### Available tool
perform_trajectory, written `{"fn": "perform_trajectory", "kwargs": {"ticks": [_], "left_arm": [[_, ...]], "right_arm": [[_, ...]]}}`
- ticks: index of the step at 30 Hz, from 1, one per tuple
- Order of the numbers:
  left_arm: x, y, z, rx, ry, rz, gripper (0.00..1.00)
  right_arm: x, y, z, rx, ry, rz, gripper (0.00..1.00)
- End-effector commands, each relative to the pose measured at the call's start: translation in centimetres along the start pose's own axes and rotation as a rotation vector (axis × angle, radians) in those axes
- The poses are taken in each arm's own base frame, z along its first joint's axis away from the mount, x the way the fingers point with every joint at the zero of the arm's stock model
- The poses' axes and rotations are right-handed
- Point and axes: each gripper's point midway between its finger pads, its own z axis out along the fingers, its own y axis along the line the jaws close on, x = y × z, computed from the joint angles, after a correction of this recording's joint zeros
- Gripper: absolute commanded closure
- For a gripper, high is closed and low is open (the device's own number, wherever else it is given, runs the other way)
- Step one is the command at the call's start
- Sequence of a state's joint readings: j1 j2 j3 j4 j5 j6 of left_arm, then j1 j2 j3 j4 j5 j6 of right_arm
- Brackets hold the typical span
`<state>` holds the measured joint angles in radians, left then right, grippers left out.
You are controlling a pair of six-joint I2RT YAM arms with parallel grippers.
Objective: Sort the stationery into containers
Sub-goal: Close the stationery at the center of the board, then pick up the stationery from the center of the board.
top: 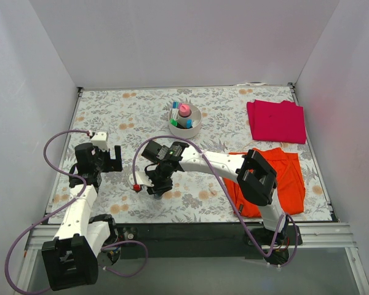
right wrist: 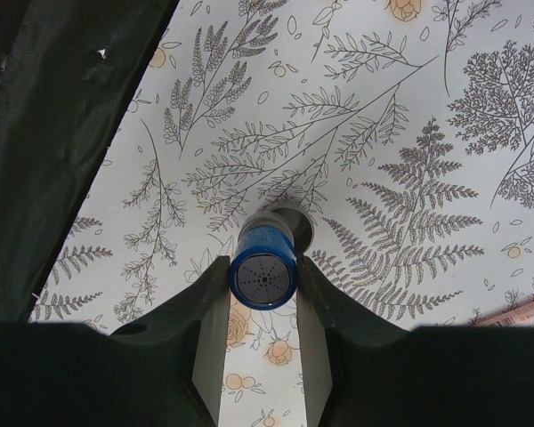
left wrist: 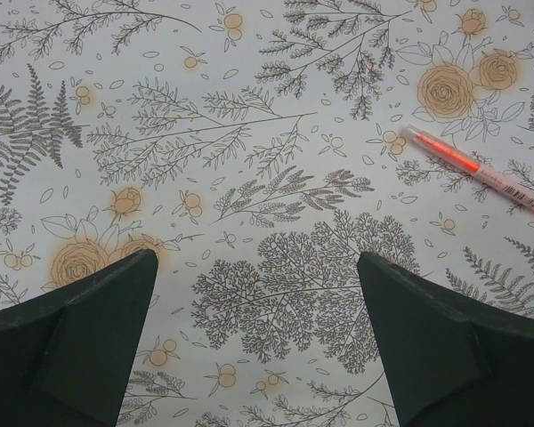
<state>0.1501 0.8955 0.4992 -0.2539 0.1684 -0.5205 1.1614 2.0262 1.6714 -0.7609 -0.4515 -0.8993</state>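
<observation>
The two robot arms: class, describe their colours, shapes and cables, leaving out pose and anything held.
Both the left arm and right arm have white tubular links with bulky black joint housings. A thin purple cable loops along each. The left gripper has dark, matte, wedge-shaped fingers.

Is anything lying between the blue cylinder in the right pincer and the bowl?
Nothing visible. The right pincer is shut on the cylinder, and only bare table shows between it and the bowl. The orange pen lies off to the right in the right wrist view, outside that path.
</observation>
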Motion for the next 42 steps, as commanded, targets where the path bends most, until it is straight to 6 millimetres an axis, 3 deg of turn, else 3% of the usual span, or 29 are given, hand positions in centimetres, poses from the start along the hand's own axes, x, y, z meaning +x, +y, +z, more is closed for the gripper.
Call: {"fn": "perform_trajectory", "kwargs": {"ticks": [1,28,42], "left_arm": [[-0.3,0.2,0.0,0.004,-0.013,-0.005,0.02],[-0.3,0.4,-0.1,0.015,-0.015,-0.011,0.02],[-0.2,0.3,-0.1,0.016,-0.017,-0.009,0.02]], "right_arm": [[-0.7,0.2,-0.6,-0.003,-0.016,-0.042,0.96],[-2.5,-1.6,-2.2,0.05,-0.051,-0.101,0.99],[-1.5,-1.9,-1.3,0.035,-0.035,-0.079,0.99]]}}
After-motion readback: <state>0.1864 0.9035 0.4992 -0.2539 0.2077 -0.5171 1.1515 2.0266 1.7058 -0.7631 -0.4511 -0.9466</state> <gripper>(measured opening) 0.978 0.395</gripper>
